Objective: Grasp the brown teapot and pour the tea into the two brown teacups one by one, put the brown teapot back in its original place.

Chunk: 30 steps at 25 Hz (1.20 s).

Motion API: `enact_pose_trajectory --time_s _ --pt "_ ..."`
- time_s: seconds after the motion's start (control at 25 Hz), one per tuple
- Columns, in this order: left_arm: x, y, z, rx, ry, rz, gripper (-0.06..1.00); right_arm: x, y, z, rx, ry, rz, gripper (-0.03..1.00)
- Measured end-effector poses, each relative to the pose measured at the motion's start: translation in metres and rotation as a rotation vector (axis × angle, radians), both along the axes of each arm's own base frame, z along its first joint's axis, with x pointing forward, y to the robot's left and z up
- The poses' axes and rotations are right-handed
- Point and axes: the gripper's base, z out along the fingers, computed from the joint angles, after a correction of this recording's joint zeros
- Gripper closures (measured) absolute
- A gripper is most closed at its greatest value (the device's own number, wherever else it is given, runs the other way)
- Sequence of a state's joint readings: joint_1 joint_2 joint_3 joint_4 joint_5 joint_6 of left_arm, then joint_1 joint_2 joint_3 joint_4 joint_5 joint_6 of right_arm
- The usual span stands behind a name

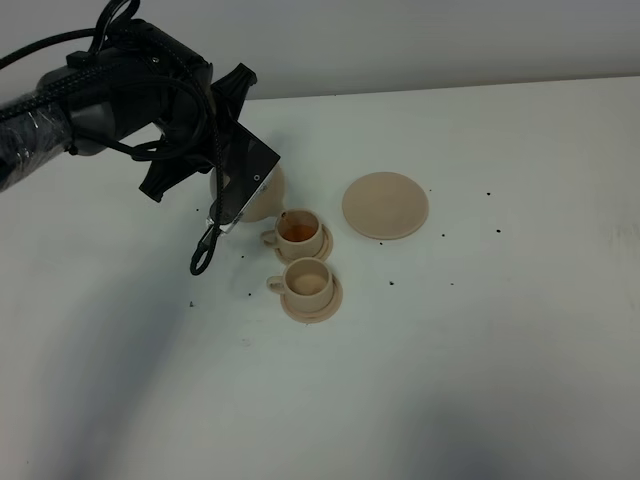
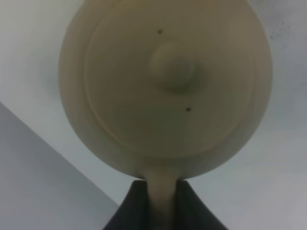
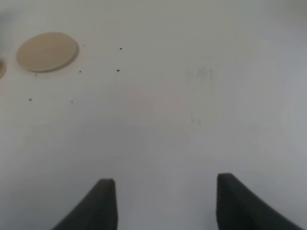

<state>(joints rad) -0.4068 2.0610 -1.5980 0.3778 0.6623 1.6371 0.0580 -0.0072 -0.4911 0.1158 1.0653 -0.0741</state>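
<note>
My left gripper (image 1: pixel 211 150) is shut on the loop handle of the brown teapot (image 1: pixel 270 192) and holds it tilted above the table, just left of the far teacup (image 1: pixel 299 232). That cup holds amber tea. The near teacup (image 1: pixel 308 281) looks pale inside. Each cup sits on its own saucer. The wide flat saucer (image 1: pixel 385 204) lies bare to the right. In the left wrist view the teapot's lid (image 2: pixel 165 91) fills the frame, with the handle between my fingers (image 2: pixel 189 201). My right gripper (image 3: pixel 165 201) is open over bare table, with the wide saucer (image 3: pixel 48 51) far off.
The white table (image 1: pixel 500 350) carries small dark specks around the cups and the saucer. The left arm's black body and cables (image 1: pixel 110 100) hang over the back left. A wall stands behind the table's far edge.
</note>
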Motion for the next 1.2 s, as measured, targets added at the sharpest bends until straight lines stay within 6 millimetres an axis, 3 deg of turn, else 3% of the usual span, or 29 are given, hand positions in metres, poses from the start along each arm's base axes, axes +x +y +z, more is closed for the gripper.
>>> enact_pose_trajectory --time_s 1.2 --pt "0.0035 -0.0026 0.0019 -0.021 -0.043 -0.022 0.79 0.0000 0.0000 0.0000 0.000 0.000 0.000 0.48"
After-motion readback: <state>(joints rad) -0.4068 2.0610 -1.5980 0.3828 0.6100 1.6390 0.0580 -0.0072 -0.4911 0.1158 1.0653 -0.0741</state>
